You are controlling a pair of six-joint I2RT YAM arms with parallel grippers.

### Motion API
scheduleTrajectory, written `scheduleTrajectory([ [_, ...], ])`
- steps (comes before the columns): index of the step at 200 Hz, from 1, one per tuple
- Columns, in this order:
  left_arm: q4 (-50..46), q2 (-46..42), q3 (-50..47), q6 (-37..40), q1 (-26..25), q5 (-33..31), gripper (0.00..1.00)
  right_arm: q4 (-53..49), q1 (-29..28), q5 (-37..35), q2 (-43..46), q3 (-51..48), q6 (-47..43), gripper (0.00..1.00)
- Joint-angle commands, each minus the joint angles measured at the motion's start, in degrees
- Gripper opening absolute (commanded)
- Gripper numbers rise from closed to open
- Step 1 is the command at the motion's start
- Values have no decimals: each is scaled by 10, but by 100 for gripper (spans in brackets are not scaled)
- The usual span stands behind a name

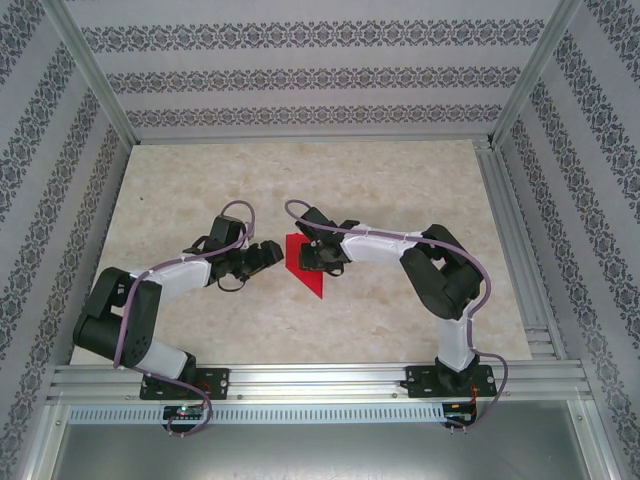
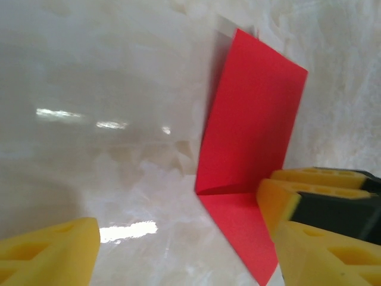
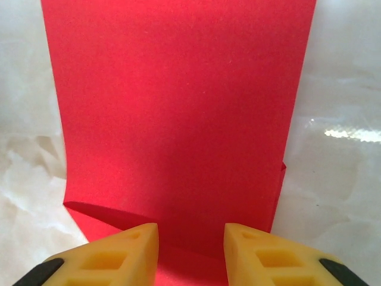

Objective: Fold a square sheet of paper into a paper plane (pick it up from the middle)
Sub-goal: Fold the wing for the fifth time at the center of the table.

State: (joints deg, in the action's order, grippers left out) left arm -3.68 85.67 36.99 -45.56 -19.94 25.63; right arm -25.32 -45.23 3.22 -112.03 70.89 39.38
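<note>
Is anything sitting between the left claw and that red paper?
Nothing visible. Seen from above, just bare table lies between the left claw and the paper. The right claw is over the paper itself, not in the gap.

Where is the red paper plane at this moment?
In the top view the paper plane sits near the middle of the table, between the two arms' jaws, the right jaws directly over it.
</note>
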Motion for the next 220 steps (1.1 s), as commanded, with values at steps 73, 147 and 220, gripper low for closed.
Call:
scheduleTrajectory([
  [73, 106, 65, 3, -54, -49, 66, 55, 134, 42, 88, 5, -88, 23, 32],
  [147, 141, 107, 19, -85, -59, 67, 44, 146, 50, 92, 9, -105, 25, 31],
  [220, 187, 105, 15, -103, -60, 75, 34, 151, 55, 97, 10, -110, 24, 30],
])
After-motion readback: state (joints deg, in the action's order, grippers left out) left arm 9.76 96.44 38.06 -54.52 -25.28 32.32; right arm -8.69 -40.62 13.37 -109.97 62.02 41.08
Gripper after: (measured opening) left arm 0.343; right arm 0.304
